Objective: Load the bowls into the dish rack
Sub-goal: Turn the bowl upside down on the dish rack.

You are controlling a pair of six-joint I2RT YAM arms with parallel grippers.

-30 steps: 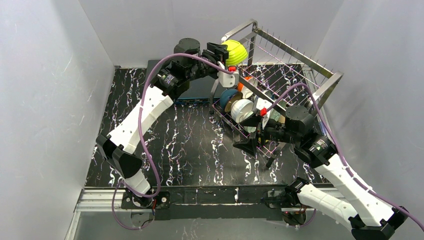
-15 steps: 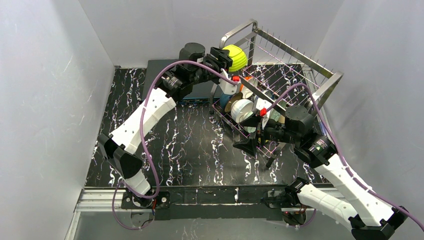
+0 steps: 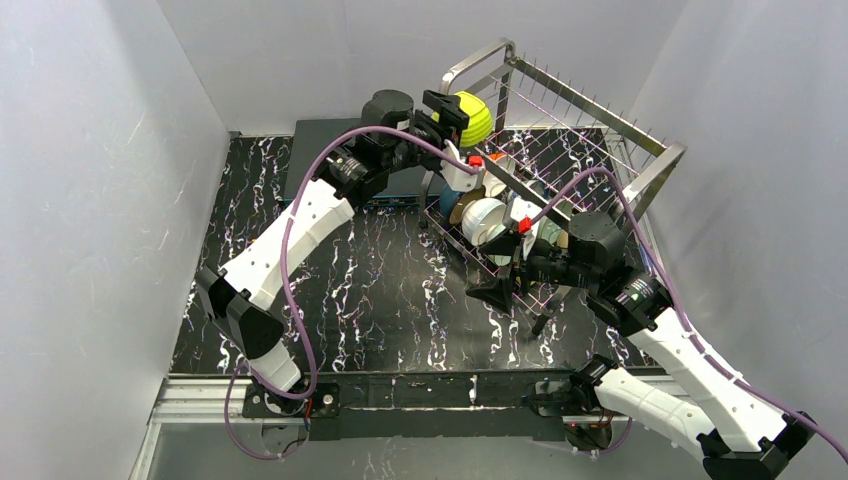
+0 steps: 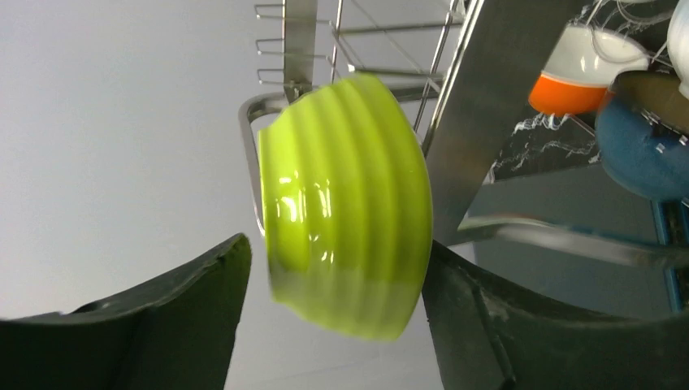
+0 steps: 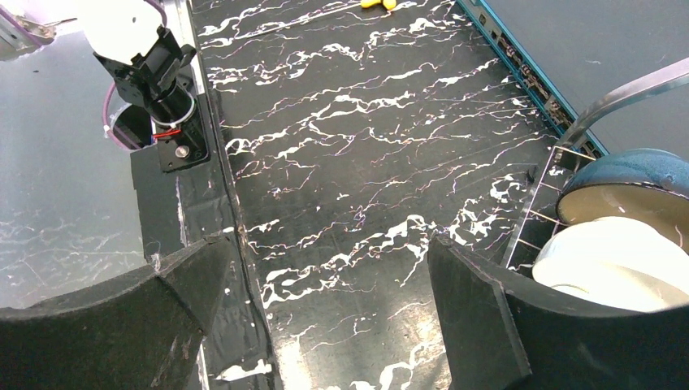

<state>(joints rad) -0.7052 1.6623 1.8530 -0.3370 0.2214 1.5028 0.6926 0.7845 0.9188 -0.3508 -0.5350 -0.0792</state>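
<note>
Left end effector (image 3: 455,112), opening around the yellow-green bowl (image 3: 476,118), has stayed at the dish rack (image 3: 598,106).

Two slender arms, left arm (image 3: 300,225) and right arm (image 3: 690,360), glossy white shells between black joints, round black motor housings (image 3: 388,105), lilac cable (image 3: 288,290) looping along each, small red tab (image 3: 476,160) at each wrist, matte black wedge-shaped fingers (image 4: 162,325), black base blocks (image 3: 265,400).

No legible text, label, brand or number (all three views).
</note>
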